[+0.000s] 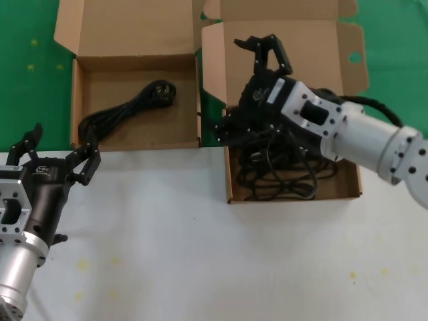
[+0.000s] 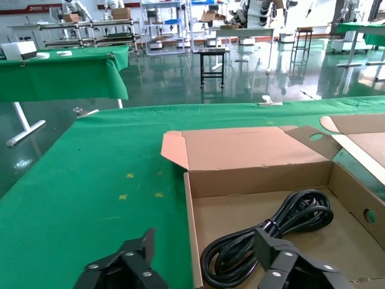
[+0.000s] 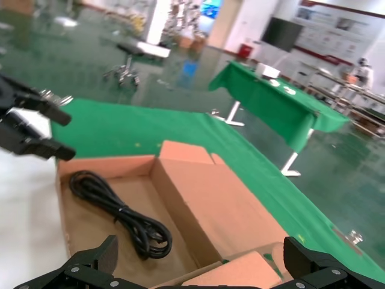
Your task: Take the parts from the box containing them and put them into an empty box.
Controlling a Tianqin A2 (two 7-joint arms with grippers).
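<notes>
The box containing the parts [image 1: 350, 175], with an oval hole [image 1: 354, 58] in its lid flap, stands at the right and holds a tangle of black power cords [image 1: 281, 177]. My right gripper [image 1: 267, 53] is open and empty above this box, fingers pointing at the lid. The wide box [image 1: 134, 83] at the left holds one wound cord [image 1: 130, 107], also seen in the left wrist view [image 2: 283, 220] and the right wrist view [image 3: 120, 214]. My left gripper [image 1: 57, 150] is open and empty, low beside that box's near left corner.
Both boxes stand side by side where the white table [image 1: 200, 254] meets the green cloth [image 1: 27, 67]. Their open lids lie folded back at the far side. The left gripper [image 3: 30, 126] shows in the right wrist view beyond the left box [image 3: 78, 235].
</notes>
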